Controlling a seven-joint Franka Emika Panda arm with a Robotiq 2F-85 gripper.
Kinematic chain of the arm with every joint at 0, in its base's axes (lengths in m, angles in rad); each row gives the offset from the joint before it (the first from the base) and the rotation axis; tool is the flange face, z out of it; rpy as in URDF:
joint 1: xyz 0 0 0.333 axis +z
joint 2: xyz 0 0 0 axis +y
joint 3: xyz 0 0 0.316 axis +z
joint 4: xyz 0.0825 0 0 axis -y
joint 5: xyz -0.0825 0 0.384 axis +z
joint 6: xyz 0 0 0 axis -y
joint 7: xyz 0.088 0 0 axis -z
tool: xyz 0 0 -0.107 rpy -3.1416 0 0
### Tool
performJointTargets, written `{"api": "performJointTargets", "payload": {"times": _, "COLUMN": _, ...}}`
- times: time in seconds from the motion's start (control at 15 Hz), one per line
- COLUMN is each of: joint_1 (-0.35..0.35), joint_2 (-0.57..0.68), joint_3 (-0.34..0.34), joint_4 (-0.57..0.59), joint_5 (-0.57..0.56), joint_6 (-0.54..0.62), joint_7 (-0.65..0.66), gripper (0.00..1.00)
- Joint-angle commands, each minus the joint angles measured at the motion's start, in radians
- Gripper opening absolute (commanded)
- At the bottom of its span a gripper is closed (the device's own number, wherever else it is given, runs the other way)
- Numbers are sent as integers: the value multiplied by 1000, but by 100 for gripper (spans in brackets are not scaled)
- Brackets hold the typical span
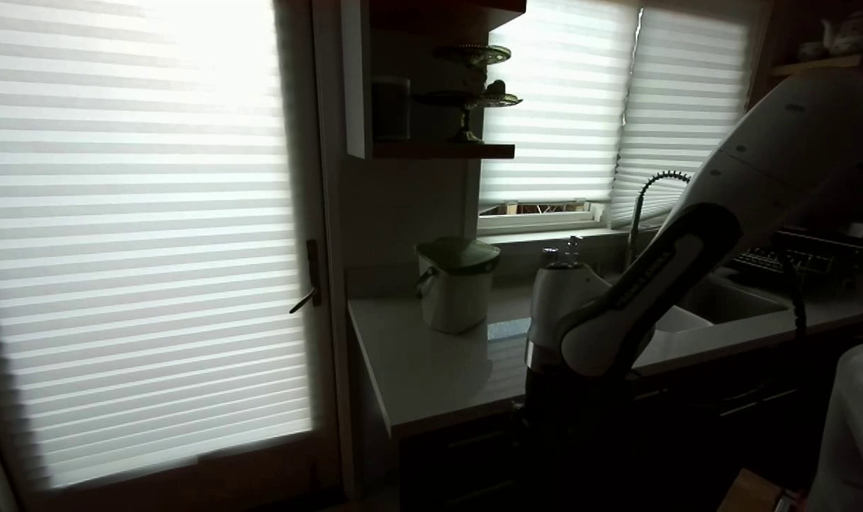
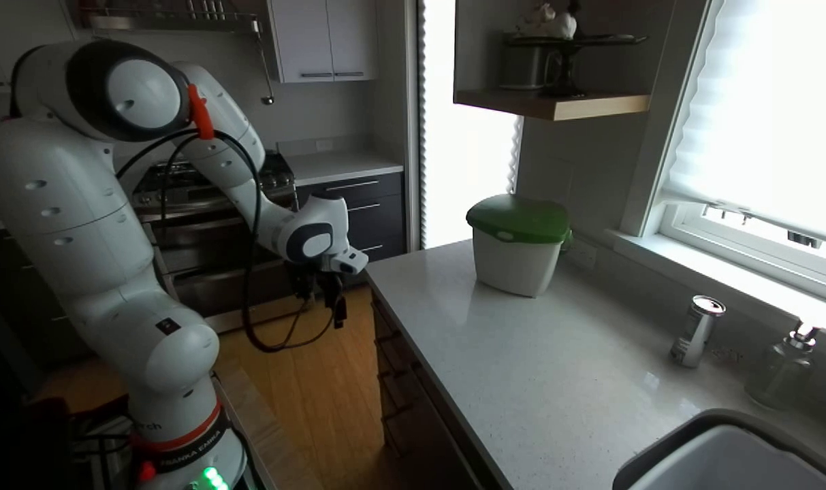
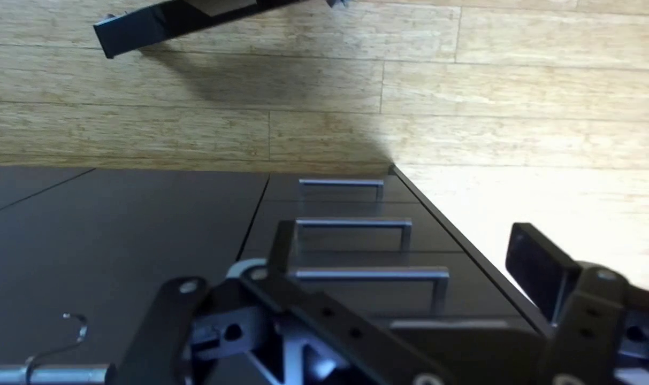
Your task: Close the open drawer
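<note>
The drawer's tan inner walls and slat show in no view; they are hidden or out of view. In the wrist view several dark drawer fronts (image 3: 351, 240) with metal bar handles (image 3: 372, 274) appear flush in one stack. The lowest part of that picture is covered by the gripper. The same stack shows in an exterior view (image 2: 395, 388) below the counter, and dimly in an exterior view (image 1: 467, 462). My gripper (image 3: 404, 235) is open and empty, its fingers wide apart before the handles. In an exterior view the gripper (image 2: 325, 306) hangs beside the counter end, apart from it.
A pale counter (image 2: 556, 367) stands above the drawers and carries a white bin with a green lid (image 2: 518, 245). A can (image 2: 697, 333) and a soap bottle (image 2: 784, 371) stand near the sink. A metal rod with a hook (image 3: 62, 371) is at the wrist view's lower left.
</note>
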Motion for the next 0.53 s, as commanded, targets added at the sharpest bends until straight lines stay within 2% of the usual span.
{"api": "performJointTargets", "payload": {"times": 0.0, "joint_1": -41, "joint_2": -131, "joint_3": 48, "joint_4": 7, "joint_5": 61, "joint_6": -25, "joint_7": -16, "gripper": 100}}
{"api": "performJointTargets", "payload": {"times": 0.07, "joint_1": -47, "joint_2": -151, "joint_3": 55, "joint_4": 15, "joint_5": 62, "joint_6": -23, "joint_7": -22, "gripper": 100}}
{"api": "performJointTargets", "payload": {"times": 0.13, "joint_1": -57, "joint_2": -93, "joint_3": 66, "joint_4": 22, "joint_5": 52, "joint_6": -7, "joint_7": -13, "gripper": 100}}
{"api": "performJointTargets", "payload": {"times": 0.47, "joint_1": -64, "joint_2": -141, "joint_3": 75, "joint_4": 26, "joint_5": 57, "joint_6": -10, "joint_7": -15, "gripper": 100}}
